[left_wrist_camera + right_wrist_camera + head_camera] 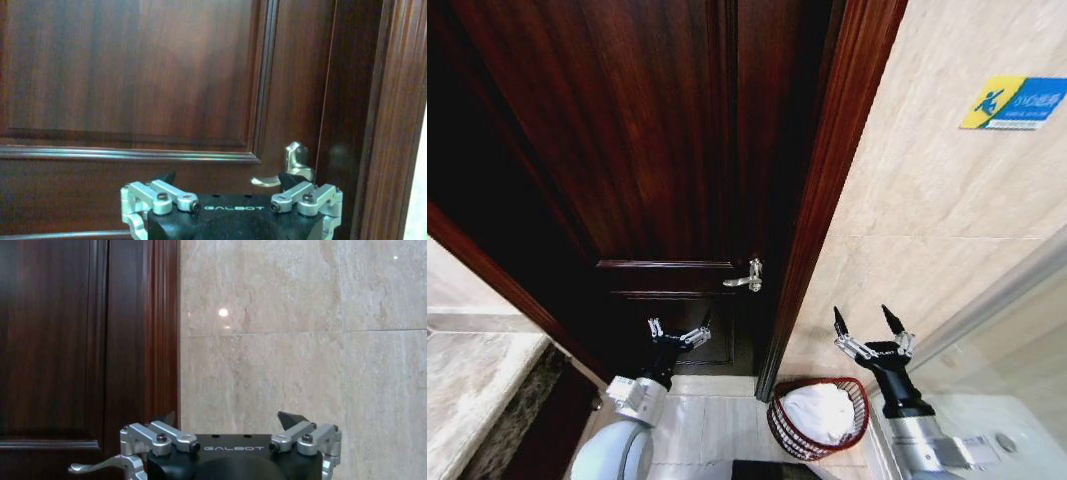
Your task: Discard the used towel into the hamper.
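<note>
The right pincer (227,419), jaws spread and empty, faces a beige tiled wall (300,340); dark wooden door (60,340) at frame left.

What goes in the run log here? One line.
towel: in hamper | left gripper: open, facing door | right gripper: open, above hamper

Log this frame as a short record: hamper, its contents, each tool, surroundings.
hamper: the hamper stands on the floor beside the door frame, at the tiled wall
contents: white towel lies inside
left tool: left tool open, empty, raised before the wooden door, below its door handle
right tool: right tool open, empty, above the hamper's right side
</note>
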Robot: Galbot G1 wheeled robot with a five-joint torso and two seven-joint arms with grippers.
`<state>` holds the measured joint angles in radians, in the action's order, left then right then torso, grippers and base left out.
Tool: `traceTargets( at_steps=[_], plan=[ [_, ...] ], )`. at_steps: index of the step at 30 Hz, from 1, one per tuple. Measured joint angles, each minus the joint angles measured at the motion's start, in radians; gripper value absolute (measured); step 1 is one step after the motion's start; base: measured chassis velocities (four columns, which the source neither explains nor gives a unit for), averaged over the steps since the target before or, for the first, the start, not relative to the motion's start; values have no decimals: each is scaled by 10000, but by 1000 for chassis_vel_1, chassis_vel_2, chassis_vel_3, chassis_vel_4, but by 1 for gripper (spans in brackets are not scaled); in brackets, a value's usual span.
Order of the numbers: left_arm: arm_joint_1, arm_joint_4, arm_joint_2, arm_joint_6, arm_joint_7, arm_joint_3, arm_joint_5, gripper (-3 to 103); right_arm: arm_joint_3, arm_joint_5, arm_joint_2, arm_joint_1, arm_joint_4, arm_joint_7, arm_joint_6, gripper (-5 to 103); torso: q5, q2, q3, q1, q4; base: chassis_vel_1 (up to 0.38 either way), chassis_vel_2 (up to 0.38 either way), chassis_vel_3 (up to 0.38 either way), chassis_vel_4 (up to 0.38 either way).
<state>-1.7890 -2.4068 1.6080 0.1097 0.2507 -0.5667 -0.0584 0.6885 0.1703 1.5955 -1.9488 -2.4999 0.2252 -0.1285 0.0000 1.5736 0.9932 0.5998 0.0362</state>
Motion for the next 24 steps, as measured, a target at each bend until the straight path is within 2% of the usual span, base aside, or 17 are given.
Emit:
traceTargets(
  at_steps=[24],
  plan=[
    [0, 0, 0, 0, 0, 0, 0, 100, 0, 0, 0, 0, 0, 0, 0, 100, 0, 0, 0, 1, -1, 0, 0, 0, 0]
  ],
)
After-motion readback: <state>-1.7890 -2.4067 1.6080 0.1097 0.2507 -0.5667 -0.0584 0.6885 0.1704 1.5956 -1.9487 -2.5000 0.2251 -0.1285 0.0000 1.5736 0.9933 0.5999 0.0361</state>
